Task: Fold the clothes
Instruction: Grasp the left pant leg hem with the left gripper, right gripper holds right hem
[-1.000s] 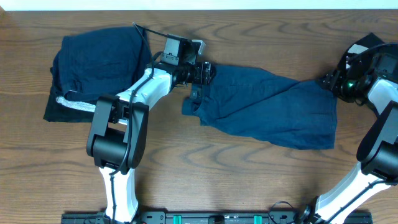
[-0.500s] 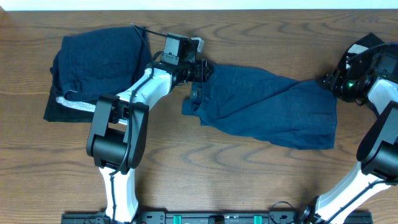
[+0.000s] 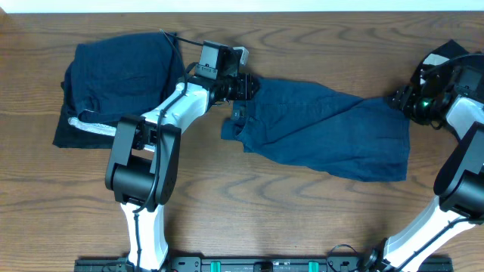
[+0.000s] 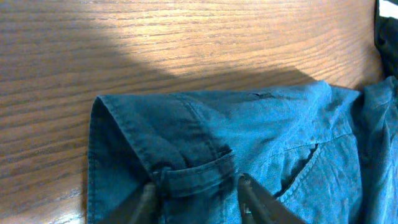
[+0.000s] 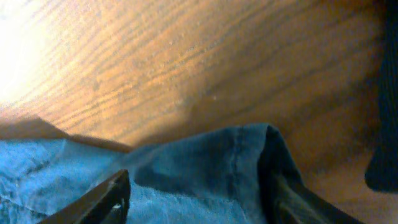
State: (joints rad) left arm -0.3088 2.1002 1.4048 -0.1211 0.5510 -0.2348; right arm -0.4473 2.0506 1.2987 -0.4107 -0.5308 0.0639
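Looking at this, it all hinges on how the shorts (image 3: 325, 128) lie. Their long axis runs from the left gripper (image 3: 243, 85) straight across to the right gripper (image 3: 399, 100), one at each end, so neither arm is nearer and each just owns its own corner. The left gripper is narrow, with its fingers (image 4: 252, 196) closing either side of the waistband fold by a belt loop, which doesn't read as a pinch to me yet. The right gripper stands wide, straddling the raised corner at its end, and doesn't look clamped. The rest of the cloth spreads from both grippers back toward the arm bases. A folded-looking pile (image 3: 113, 72) sits on the left gripper's far side, apart from the shorts. My guess is both grippers need to close before both ends lift together.
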